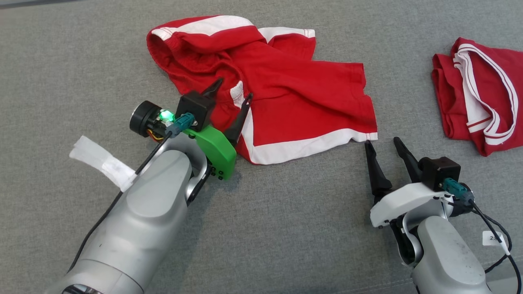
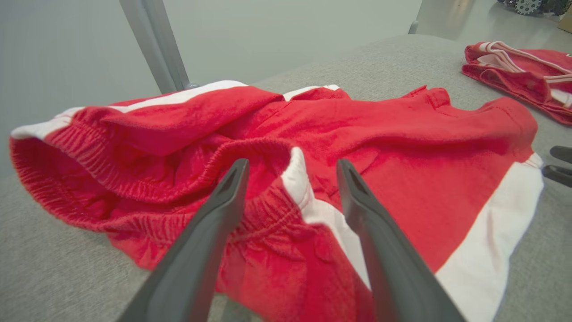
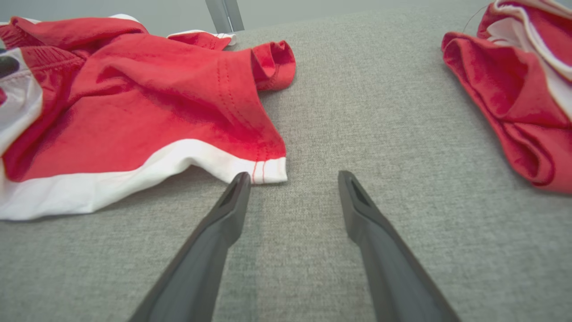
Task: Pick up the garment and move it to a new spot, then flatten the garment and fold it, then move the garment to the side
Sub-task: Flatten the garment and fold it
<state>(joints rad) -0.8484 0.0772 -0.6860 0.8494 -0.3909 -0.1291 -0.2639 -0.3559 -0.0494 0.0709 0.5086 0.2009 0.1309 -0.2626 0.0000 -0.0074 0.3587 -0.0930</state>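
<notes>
The left jaws are hovering spread over the crumpled red garment (image 1: pixel 294 98). The right jaws are standing spread just beside its white hem.

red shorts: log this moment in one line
phase: pre-grasp | red shorts: crumpled, unfolded | left gripper: jaws open over waistband | right gripper: jaws open near hem corner

Open grey fabric surface (image 1: pixel 404 81) lies between the crumpled garment (image 1: pixel 294 98) and the second red garment (image 1: pixel 478 102).
</notes>
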